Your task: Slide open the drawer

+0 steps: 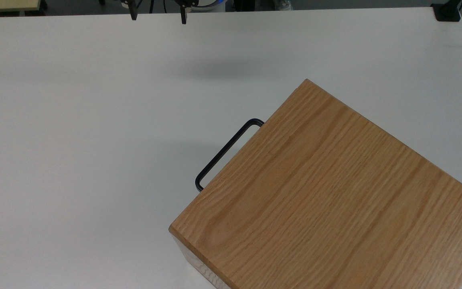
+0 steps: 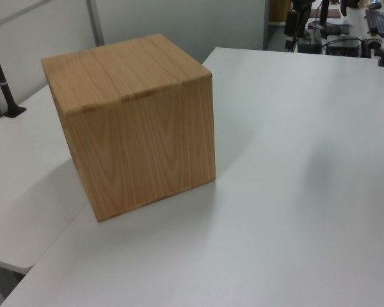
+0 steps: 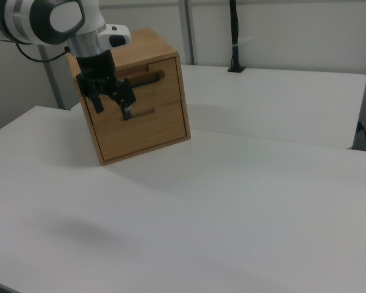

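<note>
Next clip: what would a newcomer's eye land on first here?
The big oak box on the bare white table, filling the top view's lower right. Next, the thin black handle jutting from the box's front, with the drawer looking closed. Then the arm's open tool, which in the right view hangs before the box front, not touching the handle.

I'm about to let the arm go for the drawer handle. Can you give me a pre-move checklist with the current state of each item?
1. Drawer shut, front flush with the oak box: ok.
2. Handle sticks out from the box front, nothing on it: ok.
3. Pincer open, fingers spread apart: ok.
4. Pincer on the handle: not ok; in the top view it hangs far off, at the table's far edge.
5. White table between pincer and handle free of objects: ok.
6. Box fixed against sliding when pulled: cannot tell.
</note>
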Controlling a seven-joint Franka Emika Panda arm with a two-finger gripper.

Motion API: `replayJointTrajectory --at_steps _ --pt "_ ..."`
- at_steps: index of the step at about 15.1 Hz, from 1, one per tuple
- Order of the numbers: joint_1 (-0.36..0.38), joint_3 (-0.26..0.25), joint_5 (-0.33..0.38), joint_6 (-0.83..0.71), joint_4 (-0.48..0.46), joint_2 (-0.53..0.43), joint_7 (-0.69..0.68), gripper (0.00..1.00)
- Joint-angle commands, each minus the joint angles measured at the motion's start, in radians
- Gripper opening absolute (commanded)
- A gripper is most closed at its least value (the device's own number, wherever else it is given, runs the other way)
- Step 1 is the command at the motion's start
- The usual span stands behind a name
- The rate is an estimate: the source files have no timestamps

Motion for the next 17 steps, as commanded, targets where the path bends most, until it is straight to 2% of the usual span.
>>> replayJointTrajectory --at_steps 1,17 --pt "0.018 -0.013 -0.01 0.013 -0.023 -0.011 -0.017 1.0" --pt "-0.002 -0.014 -0.009 0.001 -0.023 -0.005 0.006 1.0"
